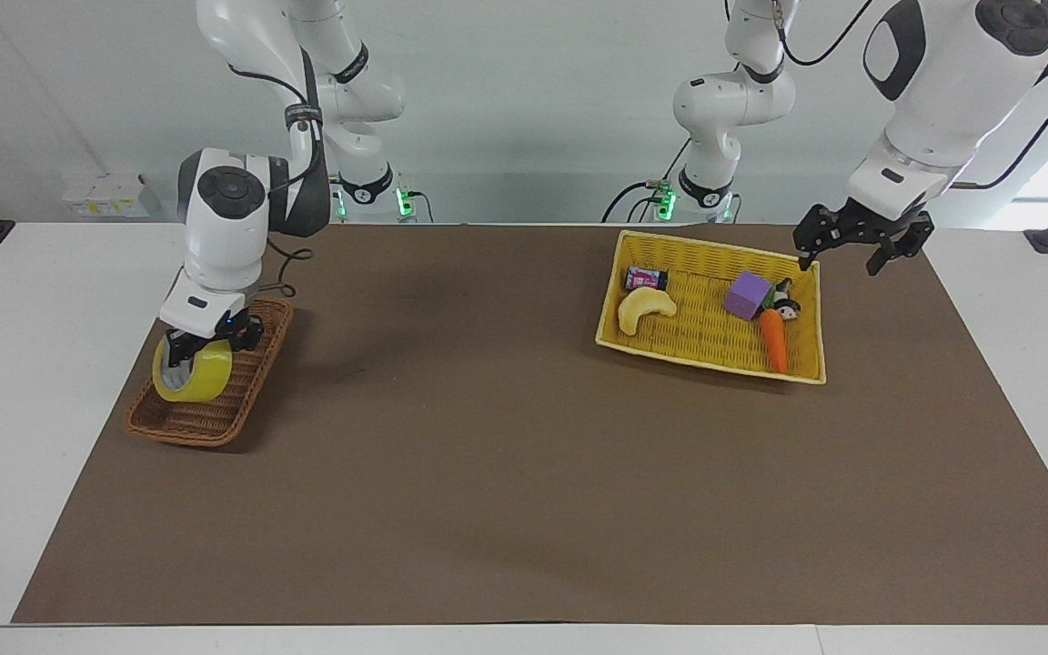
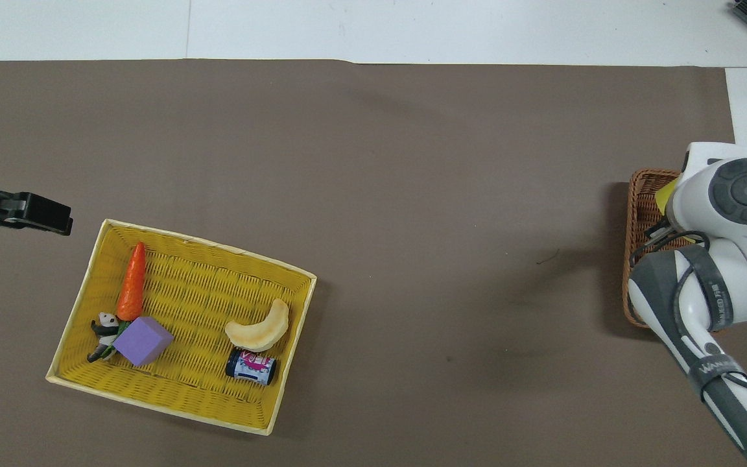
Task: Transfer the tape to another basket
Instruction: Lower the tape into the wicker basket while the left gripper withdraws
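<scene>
Facing view. Your right arm bent down steeply at its own end of the table, wrist tilted. The right gripper (image 1: 199, 350) pointed down at a tilt, its fingers pinched on the upper edge of the wide roll of translucent yellow packing tape (image 1: 191, 374). You had the roll directly under the gripper, over the narrow brown woven wicker basket (image 1: 212, 382); whether it touched the basket floor you could not tell. Your left arm stood raised, and the left gripper (image 1: 861, 248) hung with fingers spread, holding nothing, beside the corner of the bright yellow woven basket (image 1: 711, 350) toward the left arm's end of the table.

Overhead view. Your right arm's white body covered most of the brown basket (image 2: 641, 259); only a sliver of the tape (image 2: 666, 193) showed. The left gripper (image 2: 39, 215) pointed straight down, clear of the yellow basket (image 2: 172, 402).
</scene>
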Motion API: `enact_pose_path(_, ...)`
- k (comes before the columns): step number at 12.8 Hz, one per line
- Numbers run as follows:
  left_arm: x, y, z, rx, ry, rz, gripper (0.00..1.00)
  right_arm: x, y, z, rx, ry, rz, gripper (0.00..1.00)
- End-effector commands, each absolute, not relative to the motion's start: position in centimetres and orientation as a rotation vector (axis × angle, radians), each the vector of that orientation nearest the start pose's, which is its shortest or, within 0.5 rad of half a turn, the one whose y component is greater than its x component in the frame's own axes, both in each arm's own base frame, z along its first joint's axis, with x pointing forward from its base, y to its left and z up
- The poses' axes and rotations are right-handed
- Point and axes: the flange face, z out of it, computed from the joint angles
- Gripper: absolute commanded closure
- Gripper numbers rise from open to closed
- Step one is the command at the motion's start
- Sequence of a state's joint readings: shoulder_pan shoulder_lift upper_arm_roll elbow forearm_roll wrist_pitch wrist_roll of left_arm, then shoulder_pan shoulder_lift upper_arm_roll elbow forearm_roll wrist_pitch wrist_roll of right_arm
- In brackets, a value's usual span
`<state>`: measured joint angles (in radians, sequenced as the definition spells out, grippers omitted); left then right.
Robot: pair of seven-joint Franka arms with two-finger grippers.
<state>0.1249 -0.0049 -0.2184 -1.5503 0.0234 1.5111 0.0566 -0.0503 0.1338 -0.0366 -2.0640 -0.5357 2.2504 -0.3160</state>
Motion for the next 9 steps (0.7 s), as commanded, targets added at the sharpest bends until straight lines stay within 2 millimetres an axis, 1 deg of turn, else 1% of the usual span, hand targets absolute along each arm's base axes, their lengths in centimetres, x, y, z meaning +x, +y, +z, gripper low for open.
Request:
enact_pose_path(1,54.4,-3.1,63.5,-3.099,0.185,0.067,0.00,56.9,-7.5,36.1,-3.423,-1.017,0.021,1.00)
enact_pose_path(3,54.4,-3.0,63.6,-3.101,0.187,0.065,0.00,56.4,-7.7,35.3,-3.417,-1.020,0.040,1.00)
enact_pose_path(5,53.7,-3.1,64.9,-3.098,0.187,0.030,0.00,56.0,-7.9,34.4,-3.419,-1.083,0.050,1.00)
enact_pose_path(9,53.6,-3.1,65.0,-3.097,0.186,0.025,0.00,55.3,-7.8,33.2,-3.402,-1.113,0.061,1.00)
